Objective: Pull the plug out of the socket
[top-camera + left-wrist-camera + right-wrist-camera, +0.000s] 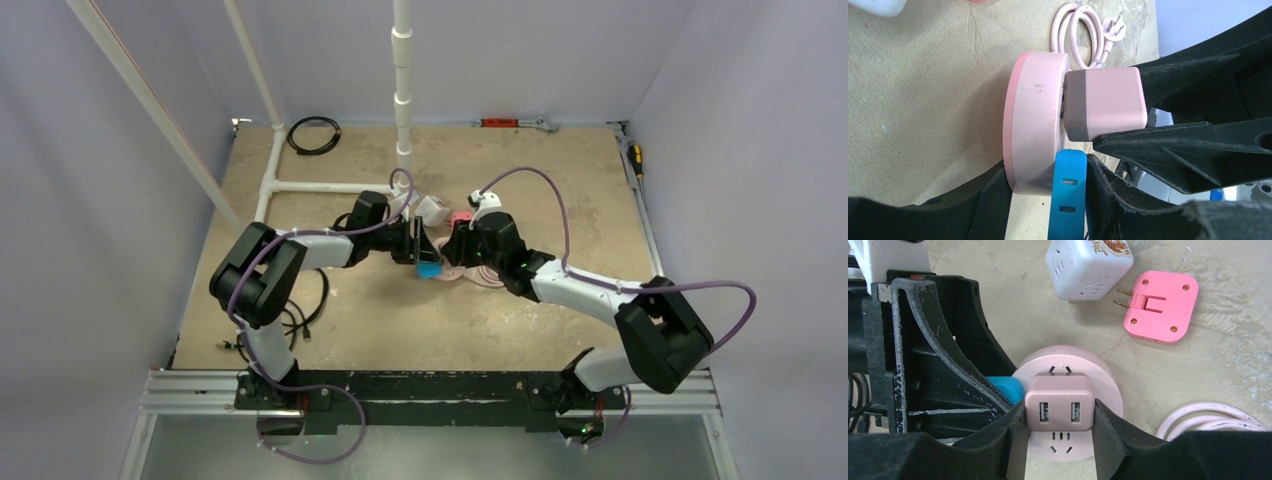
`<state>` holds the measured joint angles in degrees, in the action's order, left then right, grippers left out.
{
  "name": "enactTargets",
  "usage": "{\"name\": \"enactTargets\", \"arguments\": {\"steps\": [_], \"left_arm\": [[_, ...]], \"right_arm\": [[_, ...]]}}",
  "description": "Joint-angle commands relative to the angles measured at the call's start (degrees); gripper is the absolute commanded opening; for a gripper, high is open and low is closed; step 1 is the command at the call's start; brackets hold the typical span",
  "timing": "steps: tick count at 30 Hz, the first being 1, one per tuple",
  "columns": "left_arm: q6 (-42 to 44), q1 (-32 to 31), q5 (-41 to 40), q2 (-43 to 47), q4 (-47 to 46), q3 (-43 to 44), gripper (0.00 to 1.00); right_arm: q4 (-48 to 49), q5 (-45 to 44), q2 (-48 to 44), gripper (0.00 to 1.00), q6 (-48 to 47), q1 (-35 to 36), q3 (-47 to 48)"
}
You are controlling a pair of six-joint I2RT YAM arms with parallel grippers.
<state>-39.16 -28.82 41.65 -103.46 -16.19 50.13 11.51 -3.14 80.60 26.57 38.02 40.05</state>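
The socket (1110, 390) is a round pale-pink disc held tilted above the table; it also shows edge-on in the left wrist view (1033, 120). The plug (1060, 402), a small square pink block with two USB ports, stands on the socket's face, its grey base (1075, 105) against the disc. My right gripper (1060, 415) is shut on the plug, one black finger on each side. My left gripper (1030, 187) is shut on the socket's rim, between two black fingers, with a blue block against the socket's face. In the top view both grippers meet mid-table, left (428, 255) and right (457, 243).
A white cube adapter (1088, 265) and a flat bright-pink adapter (1160, 305) lie just beyond the socket. The socket's coiled pink cord (1213, 420) lies to its right. A white pipe frame (400, 90), a black cable coil (313, 135) and tools (515, 123) are at the back.
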Motion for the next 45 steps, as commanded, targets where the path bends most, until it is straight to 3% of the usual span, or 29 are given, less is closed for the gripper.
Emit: {"name": "enactTargets", "arguments": {"steps": [1,14,21,32,39,45], "left_arm": [[2.6,0.0,-1.2,0.3,1.1,1.2,0.0],[3.0,0.0,-2.3,0.1,2.7,1.4,0.0],[3.7,0.0,-2.6,-0.4,3.4,1.7,0.0],[6.1,0.0,-3.9,0.1,6.2,2.9,0.0],[5.9,0.0,-3.8,0.1,6.2,2.9,0.0],[4.6,0.0,-3.2,0.7,5.2,2.4,0.0]], "right_arm": [[2.0,-7.8,-3.4,0.0,0.0,1.7,0.3],[-3.5,-21.9,-1.9,0.0,-0.5,8.6,3.5],[-0.6,-14.6,-1.3,0.0,-0.9,7.6,3.0],[5.2,3.9,-1.1,0.0,1.7,-2.1,-0.5],[4.5,3.4,-2.8,0.0,1.3,-3.0,-1.1],[5.5,-3.2,-6.2,0.0,0.7,-2.8,-3.2]]}}
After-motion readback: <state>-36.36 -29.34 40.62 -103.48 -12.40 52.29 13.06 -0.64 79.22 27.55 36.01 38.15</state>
